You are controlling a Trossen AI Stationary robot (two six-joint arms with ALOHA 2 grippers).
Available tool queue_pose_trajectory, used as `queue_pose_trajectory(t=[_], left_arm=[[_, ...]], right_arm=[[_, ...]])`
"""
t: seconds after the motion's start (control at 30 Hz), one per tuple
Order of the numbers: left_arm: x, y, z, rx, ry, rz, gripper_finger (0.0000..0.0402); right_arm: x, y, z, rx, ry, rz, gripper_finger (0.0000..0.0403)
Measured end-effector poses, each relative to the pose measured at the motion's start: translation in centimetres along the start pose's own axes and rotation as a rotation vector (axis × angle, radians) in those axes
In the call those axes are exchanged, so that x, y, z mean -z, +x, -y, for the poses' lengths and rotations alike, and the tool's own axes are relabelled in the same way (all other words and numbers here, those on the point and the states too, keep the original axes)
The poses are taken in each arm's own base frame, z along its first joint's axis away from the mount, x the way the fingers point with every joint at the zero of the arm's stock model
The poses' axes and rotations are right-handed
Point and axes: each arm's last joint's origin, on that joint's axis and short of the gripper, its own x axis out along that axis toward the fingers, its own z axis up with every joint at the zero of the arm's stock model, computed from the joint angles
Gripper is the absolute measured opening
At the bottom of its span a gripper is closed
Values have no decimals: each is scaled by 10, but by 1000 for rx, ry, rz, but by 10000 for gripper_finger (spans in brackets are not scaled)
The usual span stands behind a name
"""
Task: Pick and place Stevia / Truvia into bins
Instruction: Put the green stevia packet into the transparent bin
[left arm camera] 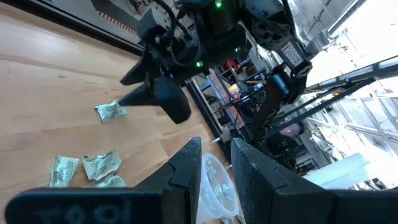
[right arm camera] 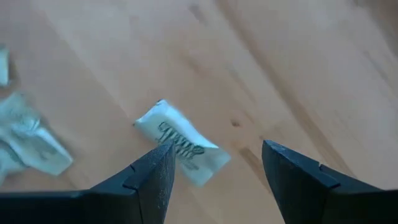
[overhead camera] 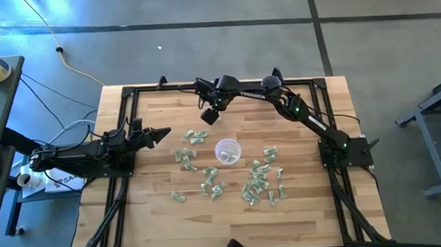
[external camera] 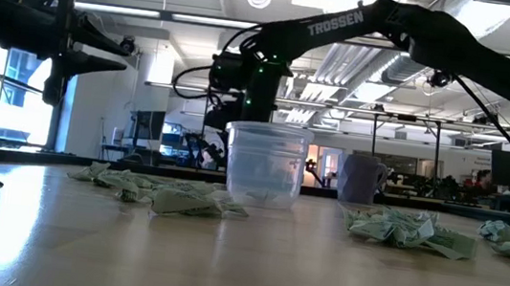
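Note:
Several pale green and white sachets (overhead camera: 257, 178) lie flat on the wooden table around the clear cup (overhead camera: 227, 151), which stands upright near the middle (external camera: 265, 168). My right gripper (overhead camera: 209, 115) hangs open above a lone sachet (right arm camera: 186, 146) left of the cup and toward the far edge (overhead camera: 197, 137). Its fingertips (right arm camera: 214, 149) stand over that sachet, clear of it. My left gripper (overhead camera: 160, 134) waits at the table's left, raised and pointing toward the cup (left arm camera: 217, 183), with a narrow gap between its fingers (left arm camera: 216, 165).
Sachets cluster both left and right of the cup (overhead camera: 261, 183). A black metal frame (overhead camera: 128, 90) borders the table. Bare wood lies along the far edge (overhead camera: 250, 107) and the near edge (overhead camera: 233, 221).

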Motion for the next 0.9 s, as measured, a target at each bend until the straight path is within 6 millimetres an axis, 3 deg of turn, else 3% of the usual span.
queue_pose_trajectory(t=[0.13,0.57,0.77,0.9], left_arm=[[0,0,0,0,-15,1,124],[0,0,0,0,-28,1,124],[0,0,0,0,-49,1,124],[0,0,0,-1,-45,3,124]], right_arm=[[-1,0,3,-68,-103,-14,229],[4,2,11,-58,-159,-78,225],[18,-10,16,-20,-498,-221,225],[10,-16,15,-61,-511,-126,226]])
